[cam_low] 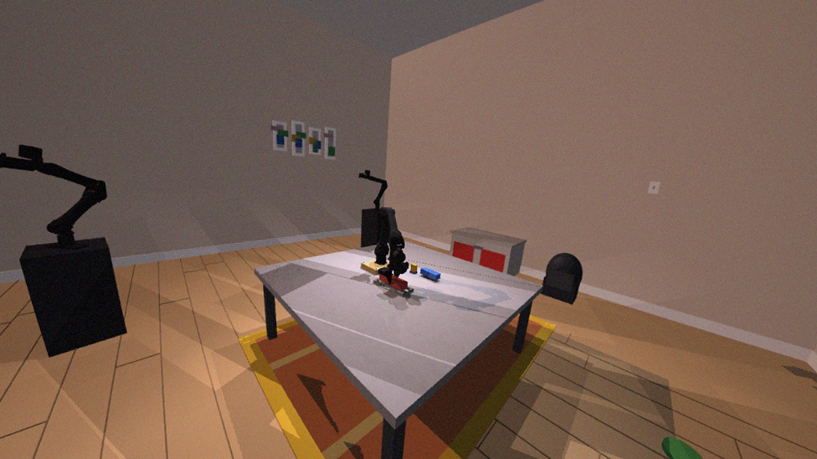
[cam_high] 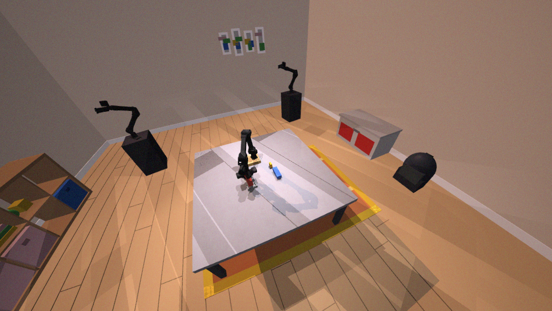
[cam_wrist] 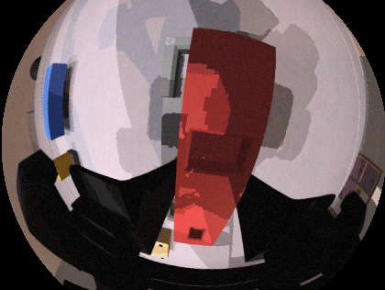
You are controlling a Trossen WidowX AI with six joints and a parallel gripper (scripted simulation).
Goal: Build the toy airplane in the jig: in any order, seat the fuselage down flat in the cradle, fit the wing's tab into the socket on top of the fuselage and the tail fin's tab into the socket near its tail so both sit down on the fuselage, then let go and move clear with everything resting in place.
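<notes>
The red fuselage (cam_high: 249, 181) (cam_low: 394, 282) (cam_wrist: 202, 188) shows its wide top socket and a small socket near its tail. My gripper (cam_high: 247, 176) (cam_low: 392, 275) (cam_wrist: 213, 170) is shut on it, one finger on each side. The fuselage is over the grey jig cradle (cam_wrist: 180, 45), which shows along its left side in the wrist view. The fuselage hides most of the cradle, and the height between them is hard to tell. The blue wing (cam_high: 276, 172) (cam_low: 429, 274) (cam_wrist: 56, 102) lies on the table, apart from the fuselage. The yellow tail fin (cam_high: 270, 165) (cam_low: 413, 268) (cam_wrist: 63, 165) is close to the wing's end.
The arm's tan base plate (cam_high: 254, 161) (cam_low: 369, 267) (cam_wrist: 160, 250) is at the back of the grey table (cam_high: 231, 216) (cam_low: 368, 337). Two other black arms stand on pedestals away from the table. Shadows cross the table around the jig.
</notes>
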